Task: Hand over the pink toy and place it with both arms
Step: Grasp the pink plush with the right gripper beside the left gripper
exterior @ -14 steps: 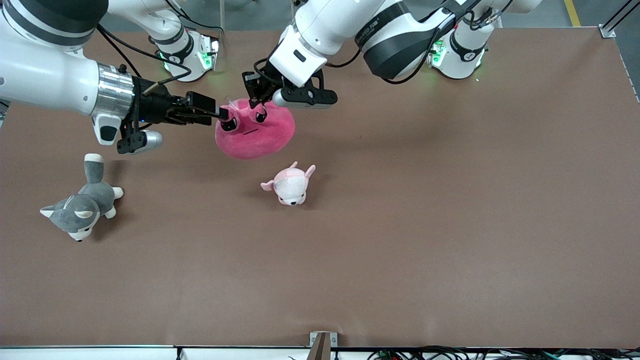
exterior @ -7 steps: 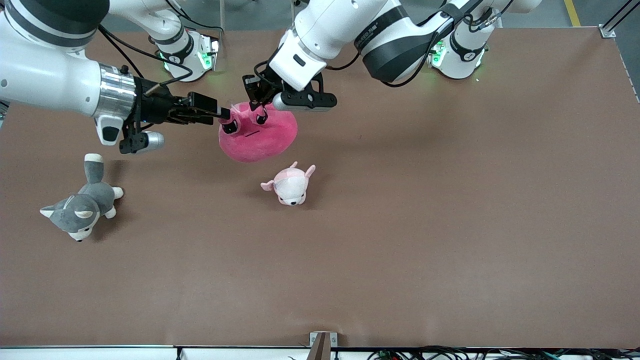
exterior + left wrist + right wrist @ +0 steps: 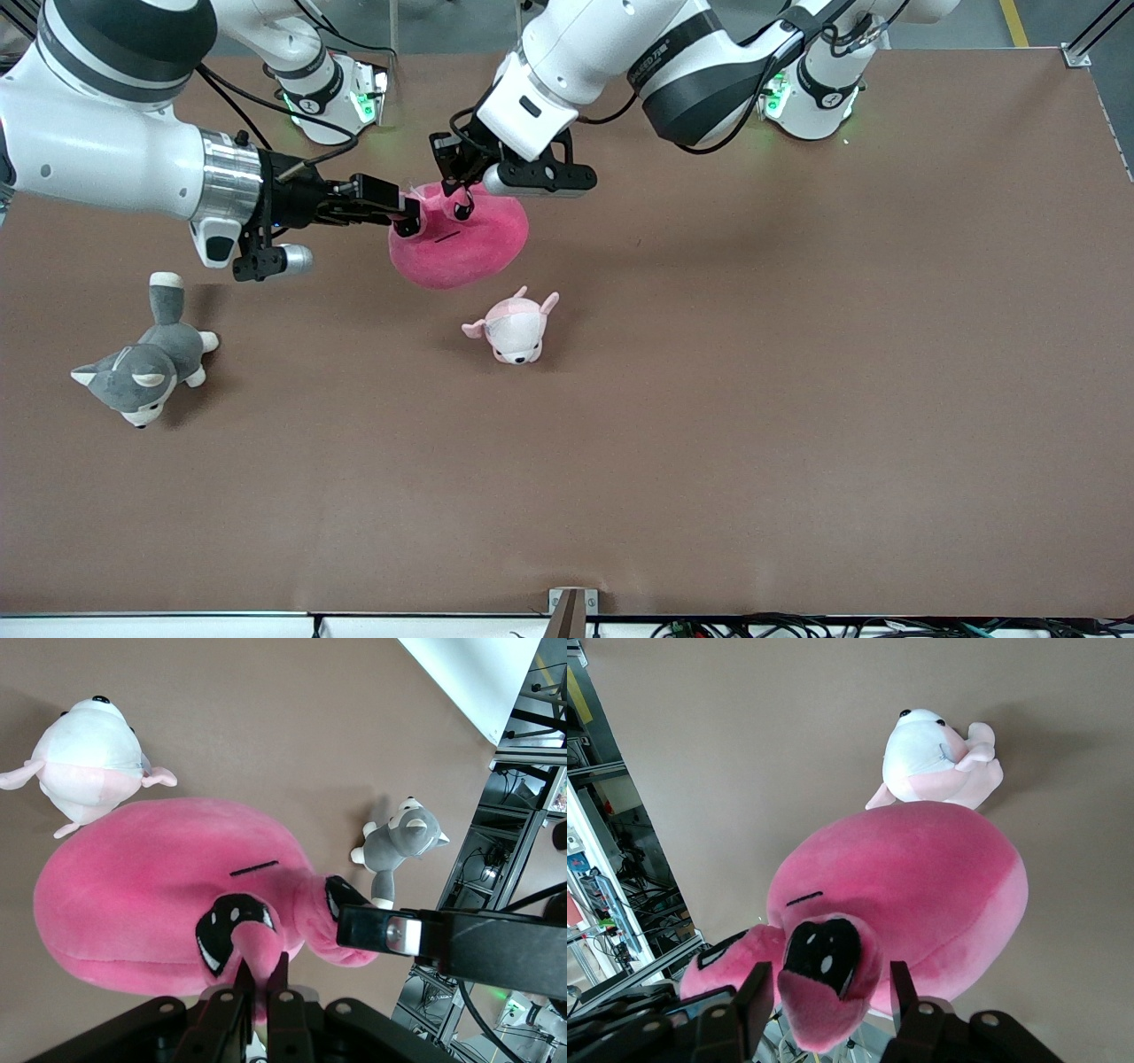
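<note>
The pink toy (image 3: 469, 244) hangs above the table, held up by one ear. My left gripper (image 3: 456, 182) is over it and shut on that ear; in the left wrist view the fingers (image 3: 241, 979) pinch the ear of the pink toy (image 3: 151, 886). My right gripper (image 3: 407, 213) reaches in slanting down from the right arm's end. It is open, with its fingers (image 3: 756, 992) on either side of the other ear of the pink toy (image 3: 921, 877), not closed on it. The right gripper also shows in the left wrist view (image 3: 381, 930).
A small pale pink-and-white puppy plush (image 3: 514, 328) lies on the brown table (image 3: 753, 399), nearer to the front camera than the pink toy. A grey-and-white husky plush (image 3: 142, 363) lies toward the right arm's end. Both show in the left wrist view, puppy (image 3: 89, 753) and husky (image 3: 399, 842).
My right gripper has moved in toward the pink toy, and its open fingers now straddle the toy's ear. The left gripper and the toy have shifted only slightly.
</note>
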### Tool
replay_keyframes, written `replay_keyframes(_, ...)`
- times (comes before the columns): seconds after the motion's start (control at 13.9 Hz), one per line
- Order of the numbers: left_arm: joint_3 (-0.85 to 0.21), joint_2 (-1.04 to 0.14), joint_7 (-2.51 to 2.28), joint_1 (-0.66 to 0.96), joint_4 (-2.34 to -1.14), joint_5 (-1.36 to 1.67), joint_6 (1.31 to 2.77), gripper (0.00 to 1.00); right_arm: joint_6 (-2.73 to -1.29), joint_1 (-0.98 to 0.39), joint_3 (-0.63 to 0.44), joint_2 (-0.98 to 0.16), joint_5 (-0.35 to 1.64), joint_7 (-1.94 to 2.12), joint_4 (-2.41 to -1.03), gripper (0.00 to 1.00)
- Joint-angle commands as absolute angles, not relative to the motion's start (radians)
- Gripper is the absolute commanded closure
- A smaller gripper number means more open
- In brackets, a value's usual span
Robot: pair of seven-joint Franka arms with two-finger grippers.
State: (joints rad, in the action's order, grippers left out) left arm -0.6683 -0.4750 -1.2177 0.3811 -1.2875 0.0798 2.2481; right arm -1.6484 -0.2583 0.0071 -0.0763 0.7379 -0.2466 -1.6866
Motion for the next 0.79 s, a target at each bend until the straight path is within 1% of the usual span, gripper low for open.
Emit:
replay_keyframes(0.0,-0.663,-0.491,-1.226,0.396,-1.261,0.083,2.258,1.0,-1.643,-0.265,0.003,-0.08,0.755,-0.252,-1.692,0.96)
replay_keyframes(0.29,-0.663,-0.491,-1.229,0.393,-1.261,0.084,2.258,0.99,-1.641,-0.264,0.003,-0.08,0.756,-0.264,-1.689,0.98)
replay_keyframes(0.36,-0.663,-0.491,-1.23,0.393,-1.261,0.086,2.258,0.96,-1.643,-0.265,0.003,-0.08,0.756,-0.261,-1.689,0.99)
replay_keyframes(0.43,-0.663,-0.491,-1.229,0.39,-1.262,0.086,2.258,0.91,-1.643,-0.265,0.003,-0.08,0.756,-0.262,-1.689,0.99)
replay_keyframes(0.57,-0.663,-0.489,-1.224,0.382,-1.267,0.08,2.258,0.44,-1.643,-0.265,0.003,-0.08,0.756,-0.262,-1.687,0.99)
replay_keyframes(0.65,-0.663,-0.489,-1.221,0.379,-1.267,0.075,2.257,0.0,-1.643,-0.265,0.003,-0.08,0.756,-0.262,-1.687,0.99)
replay_keyframes(0.72,-0.658,-0.486,-1.221,0.37,-1.269,0.075,2.252,0.0,-1.641,-0.265,0.003,-0.08,0.756,-0.264,-1.687,0.99)
